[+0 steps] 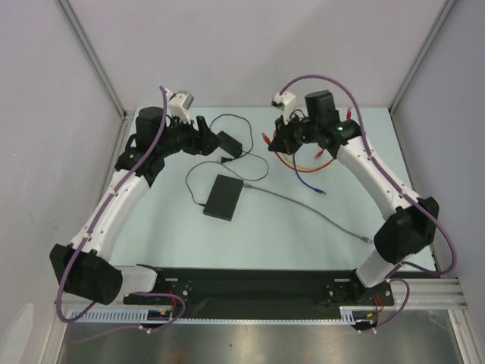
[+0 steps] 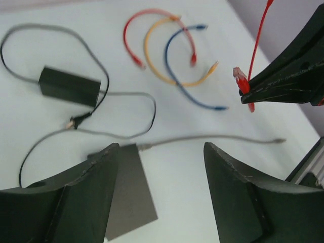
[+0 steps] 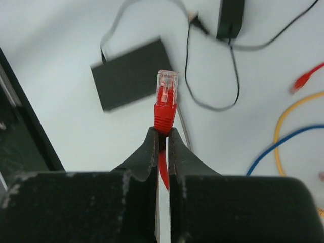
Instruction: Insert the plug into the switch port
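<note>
Above the table (image 1: 303, 246), just right of the middle, my right gripper (image 3: 162, 135) is clamped just behind the red plug (image 3: 166, 86), clear tip pointing forward. My left gripper (image 2: 161, 152) stands wide, empty. The switch (image 1: 224, 197) lies flat mid-table, well apart from the plug. A grey cable (image 1: 318, 212) runs to one narrow edge. The port is too small to see. Plan: square the plug to that edge and come in low and level, left bracing the switch against sliding.
</note>
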You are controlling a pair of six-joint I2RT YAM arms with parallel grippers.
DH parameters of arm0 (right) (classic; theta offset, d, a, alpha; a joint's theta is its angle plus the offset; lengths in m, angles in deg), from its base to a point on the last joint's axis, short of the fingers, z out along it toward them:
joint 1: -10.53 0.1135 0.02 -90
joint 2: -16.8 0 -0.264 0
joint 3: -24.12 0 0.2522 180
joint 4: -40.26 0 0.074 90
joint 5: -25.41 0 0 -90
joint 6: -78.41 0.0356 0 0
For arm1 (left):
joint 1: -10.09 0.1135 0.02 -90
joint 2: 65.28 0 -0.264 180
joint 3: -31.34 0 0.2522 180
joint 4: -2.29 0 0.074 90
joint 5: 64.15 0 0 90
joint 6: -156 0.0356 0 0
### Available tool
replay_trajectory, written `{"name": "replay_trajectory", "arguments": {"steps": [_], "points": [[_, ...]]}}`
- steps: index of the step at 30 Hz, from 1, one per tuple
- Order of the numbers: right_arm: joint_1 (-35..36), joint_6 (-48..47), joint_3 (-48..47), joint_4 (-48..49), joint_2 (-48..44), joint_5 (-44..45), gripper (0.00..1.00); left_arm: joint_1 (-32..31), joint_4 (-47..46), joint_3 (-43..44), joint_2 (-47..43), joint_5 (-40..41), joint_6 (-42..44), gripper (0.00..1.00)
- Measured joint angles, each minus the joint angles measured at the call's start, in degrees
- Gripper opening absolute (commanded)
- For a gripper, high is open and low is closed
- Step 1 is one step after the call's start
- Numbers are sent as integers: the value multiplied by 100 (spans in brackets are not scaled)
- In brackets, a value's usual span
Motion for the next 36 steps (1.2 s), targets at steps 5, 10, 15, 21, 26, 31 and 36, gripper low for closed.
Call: {"name": "replay_trajectory", "arguments": {"steps": [5,10,15,21,26,31,36], "points": [[313,-870,157,-634,785,345,0,396,634,-72,787,-444,345,69],[667,-1298,570,-669,1126,876,0,461,1032,-98,1558,-538,629,70],[1078,-1582,726,-560,1574,1233,0,468,1368,94,2406,-520,909,61],[1283,-1635,745,-417,2251,1408,0,468,1491,238,3058,-498,1038,59],[1276,-1637,702,-350,2500,1427,0,468,1497,306,3294,-494,1045,57],[1290,-1631,479,-317,2743,1368,0,468,1436,391,3563,-516,1036,55],[1314,-1631,328,-278,2863,1316,0,448,1480,485,3746,-525,1045,53]]}}
